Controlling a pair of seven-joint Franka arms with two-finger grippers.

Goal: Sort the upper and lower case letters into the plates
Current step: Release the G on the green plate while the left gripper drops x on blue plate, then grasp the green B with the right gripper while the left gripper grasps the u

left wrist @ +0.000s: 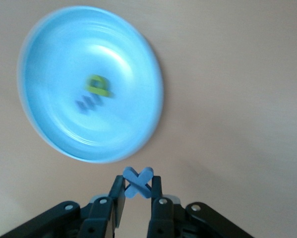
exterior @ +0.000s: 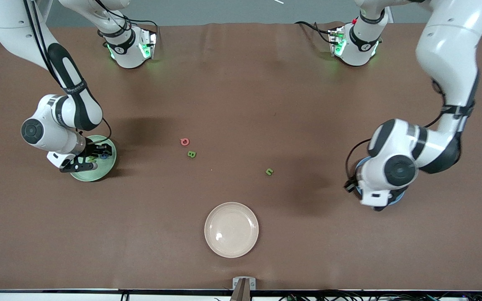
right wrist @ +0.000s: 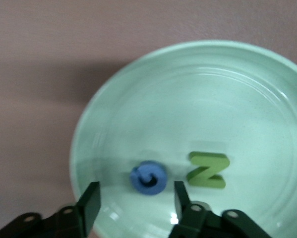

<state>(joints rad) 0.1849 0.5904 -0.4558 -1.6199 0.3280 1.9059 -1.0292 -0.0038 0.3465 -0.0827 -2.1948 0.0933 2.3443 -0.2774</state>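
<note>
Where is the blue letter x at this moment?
The blue x is pinched in the left hand, in the air beside the blue plate, at the left arm's end of the table.

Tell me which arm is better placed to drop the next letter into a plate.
Left. The left gripper is shut on a blue x beside the blue plate; the right gripper stands open over the green plate.

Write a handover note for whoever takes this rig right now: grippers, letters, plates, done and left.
Left gripper: shut on a blue x, beside the blue plate, which holds two letters.
Right gripper: open over the green plate, above a blue letter lying beside a green Z.
Left: drop the x; sort the pink letter, green B and green u from the table.
</note>
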